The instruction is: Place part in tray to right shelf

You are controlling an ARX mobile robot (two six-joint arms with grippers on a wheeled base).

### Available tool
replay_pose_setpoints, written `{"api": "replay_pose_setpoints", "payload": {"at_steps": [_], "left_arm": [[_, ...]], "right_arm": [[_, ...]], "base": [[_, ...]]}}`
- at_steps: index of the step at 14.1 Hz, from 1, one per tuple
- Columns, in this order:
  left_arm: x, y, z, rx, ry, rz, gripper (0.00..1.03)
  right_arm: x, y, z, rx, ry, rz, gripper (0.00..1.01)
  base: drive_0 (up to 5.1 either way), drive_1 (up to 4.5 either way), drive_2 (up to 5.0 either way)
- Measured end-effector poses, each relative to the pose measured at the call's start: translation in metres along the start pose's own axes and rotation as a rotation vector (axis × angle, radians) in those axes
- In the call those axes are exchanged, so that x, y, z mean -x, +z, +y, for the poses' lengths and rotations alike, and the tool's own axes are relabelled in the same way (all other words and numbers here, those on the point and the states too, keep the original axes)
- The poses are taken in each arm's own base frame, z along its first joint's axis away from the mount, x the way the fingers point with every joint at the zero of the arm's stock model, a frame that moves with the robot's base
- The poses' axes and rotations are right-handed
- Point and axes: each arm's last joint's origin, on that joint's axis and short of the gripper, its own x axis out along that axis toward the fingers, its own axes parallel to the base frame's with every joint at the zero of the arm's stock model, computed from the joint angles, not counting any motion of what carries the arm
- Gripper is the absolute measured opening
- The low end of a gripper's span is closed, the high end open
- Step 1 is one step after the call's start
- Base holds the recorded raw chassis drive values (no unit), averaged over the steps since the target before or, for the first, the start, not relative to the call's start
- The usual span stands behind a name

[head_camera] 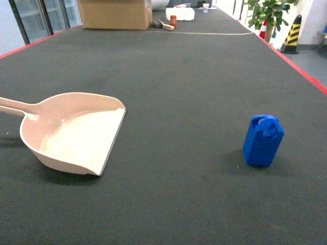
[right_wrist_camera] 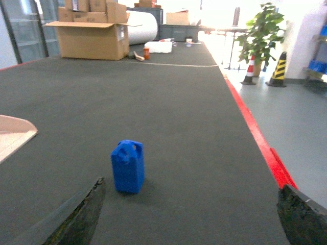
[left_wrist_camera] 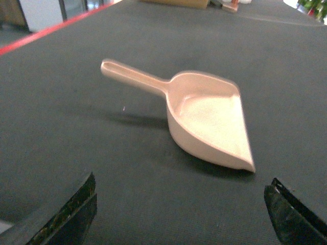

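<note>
Left gripper [left_wrist_camera: 181, 217] fingers sit at the bottom corners of its wrist view, spread wide, nothing held, tray [left_wrist_camera: 207, 120] on the dark mat [left_wrist_camera: 61, 117] just ahead. Right gripper [right_wrist_camera: 189, 214] likewise wide apart and empty, blue part [right_wrist_camera: 127, 166] upright near its left finger. Head view: tray [head_camera: 76, 130] left, open edge facing right; part [head_camera: 263, 140] well apart on the right. Cardboard box [head_camera: 115, 13] far back.

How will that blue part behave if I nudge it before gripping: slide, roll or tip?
The part stands upright, taller than its base is wide, so a high push probably tips it. Its flat faces make rolling unlikely. The dark mat looks matte and grippy, so it may catch rather than slide. It looks like stiff, light plastic.
</note>
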Motion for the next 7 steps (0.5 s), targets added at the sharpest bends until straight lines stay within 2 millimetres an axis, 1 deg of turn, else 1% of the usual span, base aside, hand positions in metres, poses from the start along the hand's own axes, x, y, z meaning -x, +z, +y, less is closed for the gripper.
{"api": "replay_pose_setpoints", "payload": {"at_steps": [1, 2, 3, 4, 5, 7], "left_arm": [[-0.010, 0.004, 0.004, 0.079, 0.038, 0.067, 0.98], [-0.024, 0.010, 0.012, 0.204, 0.064, 0.082, 0.98], [-0.040, 0.017, 0.018, 0.309, 0.050, 0.087, 0.98], [-0.060, 0.026, 0.022, 0.402, 0.014, 0.094, 0.98], [-0.087, 0.032, 0.029, 0.507, 0.001, 0.111, 0.98], [-0.145, 0.029, 0.041, 0.669, 0.013, 0.172, 0.98]], "right_arm": [[0.000, 0.000, 0.000, 0.000, 0.001, -0.003, 0.98], [0.000, 0.000, 0.000, 0.000, 0.000, 0.001, 0.98], [0.000, 0.000, 0.000, 0.000, 0.001, 0.001, 0.98], [0.000, 0.000, 0.000, 0.000, 0.000, -0.001, 0.98], [0.000, 0.000, 0.000, 0.000, 0.000, -0.001, 0.98], [0.000, 0.000, 0.000, 0.000, 0.000, 0.000, 0.98]], "base": [[0.0, 0.00, 0.0], [0.0, 0.00, 0.0], [0.0, 0.00, 0.0], [0.0, 0.00, 0.0], [0.0, 0.00, 0.0], [0.0, 0.00, 0.0]]}}
